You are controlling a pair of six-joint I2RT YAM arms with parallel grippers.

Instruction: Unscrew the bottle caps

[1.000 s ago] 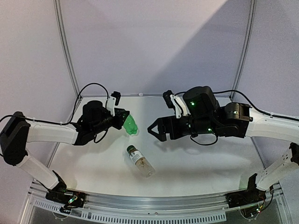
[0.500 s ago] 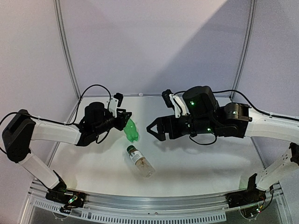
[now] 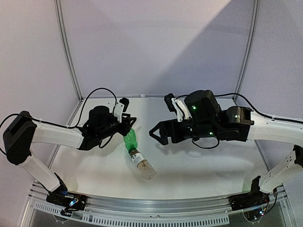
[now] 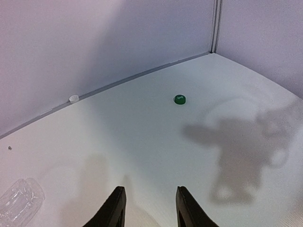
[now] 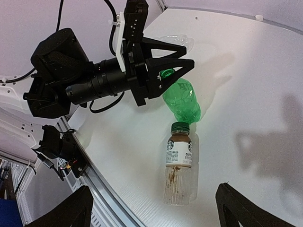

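- Left hand (image 3: pixel 130 123) slightly parted, the neck of the uncapped green bottle (image 5: pixel 182 101) between its fingers.
- Right hand (image 3: pixel 156 132) wide open, empty.
- Next, we judge: hold the labelled bottle (image 5: pixel 179 161), twist its dark cap (image 5: pixel 181 126).

glossy translucent plastic green bottle (image 5: pixel 182 100); smooth matt white table (image 5: pixel 246 61)

The clearest print is on the white-and-brown label of the clear bottle (image 5: pixel 179 161), lying at six o'clock of the green bottle (image 5: pixel 182 99). It shows a dark round emblem and small lettering, partly legible.
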